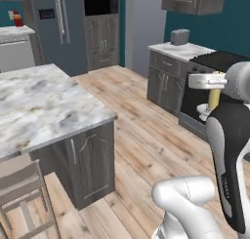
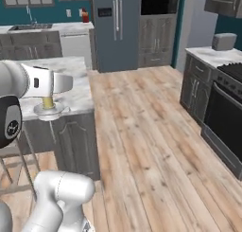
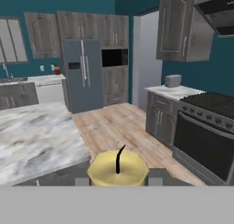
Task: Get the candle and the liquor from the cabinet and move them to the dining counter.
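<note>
The candle (image 1: 213, 99) is held upright in its white holder by the end effector (image 1: 211, 82), closed on it and carried high on the raised, bent arm. It is seen above the wooden floor (image 1: 141, 135), beside the marble tabletop (image 1: 39, 104), apart from it.

Candle (image 3: 118, 169) beside dining counter (image 3: 36, 136)

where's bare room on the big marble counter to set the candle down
The dining counter shows bare marble across its whole visible top, from the corner nearest the arm back toward the fridge. The wooden stool borders its near side. The gripper holds the candle off that corner, over the plank floor. Nothing crowds the slab.
</note>
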